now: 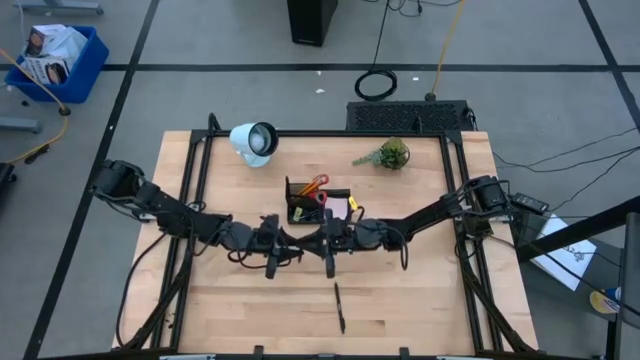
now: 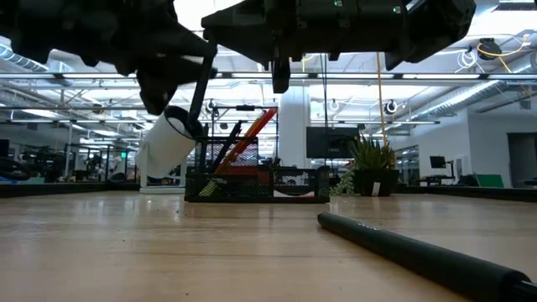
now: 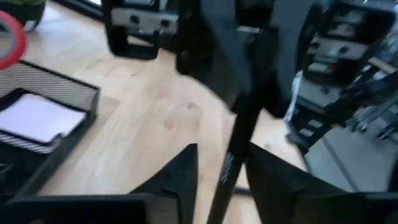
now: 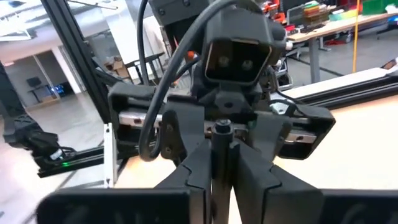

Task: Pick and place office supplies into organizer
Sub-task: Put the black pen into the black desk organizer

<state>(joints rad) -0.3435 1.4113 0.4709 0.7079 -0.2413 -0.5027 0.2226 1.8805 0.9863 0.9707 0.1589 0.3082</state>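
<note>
Item: slim black pen (image 4: 219,163), held aloft mid-table between both arms, just in front of the black mesh desk organizer (image 1: 318,203).
Right gripper (image 4: 219,177): fingers pinching the pen.
Left gripper (image 3: 221,171): fingers slightly spread around its other end.
Second black pen (image 1: 340,308): loose near the table's front edge.
Step, judged: handover. Next: left withdraws; right carries pen to organizer.

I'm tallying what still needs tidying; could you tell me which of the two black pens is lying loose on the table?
The black pen lying alone on the bare wood; the other pen is held aloft by the right gripper, jaws shut on it.
</note>
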